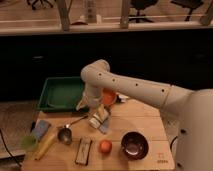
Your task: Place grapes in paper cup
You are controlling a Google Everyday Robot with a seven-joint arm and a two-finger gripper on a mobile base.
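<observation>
Bodywork of the robot (196, 127), white and cut off by the right edge and the bottom, is the largest thing we see, and its arm (142, 90) reaches left across the wooden table (147, 122) to an elbow above the right end of the green tray (55, 95), then bends downward. The tray sits at the table's back left; its right rim is hidden behind the arm. The gripper (100, 119) hangs well above the table just in front of the tray's right front corner, and we cannot tell whether the claw is wide, narrow or holding anything, since it blurs into pale and bluish patches there. A dark bowl (134, 145) stands well to the front right of the tray. An orange rounded thing (109, 96) shows just right of the tray, half covered by the arm, and we cannot tell what it is. A small pale shape (123, 98) peeks out further right of the tray behind the arm; whether it is the paper cup we cannot say. In front of the tray stands a metal cup (65, 135) with a long handle, and nearer still lies a dark flat block (83, 150). Toward the tray's front left lie a blue patch (41, 127), a yellow elongated thing (45, 145) and a pale green cup (28, 142). A round orange fruit (105, 146) lies front right of the tray. The grapes we cannot make out.
</observation>
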